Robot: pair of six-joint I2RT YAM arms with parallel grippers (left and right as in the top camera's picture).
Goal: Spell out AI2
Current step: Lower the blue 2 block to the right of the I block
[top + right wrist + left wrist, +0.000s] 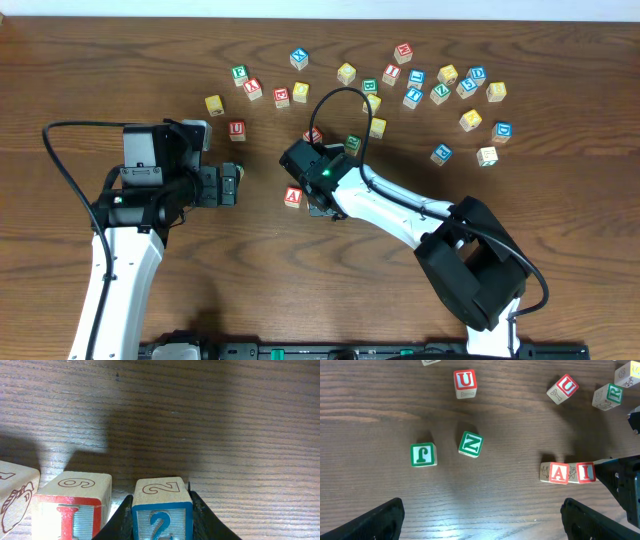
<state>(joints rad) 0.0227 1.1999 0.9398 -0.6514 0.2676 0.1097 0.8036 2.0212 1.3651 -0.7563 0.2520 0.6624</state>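
The red "A" cube and the red "I" cube sit side by side on the wooden table, touching. In the right wrist view the blue "2" cube rests on the table just right of the "I" cube, a narrow gap between them. My right gripper is shut on the "2" cube, one finger against each side. From overhead the right gripper covers the "I" and "2" cubes; only the "A" cube shows. My left gripper hangs open and empty, left of the row.
Many other letter cubes lie scattered across the back of the table. A red "U" cube and a yellow cube lie near the left gripper. Green "J" and "N" cubes lie in front of the left gripper.
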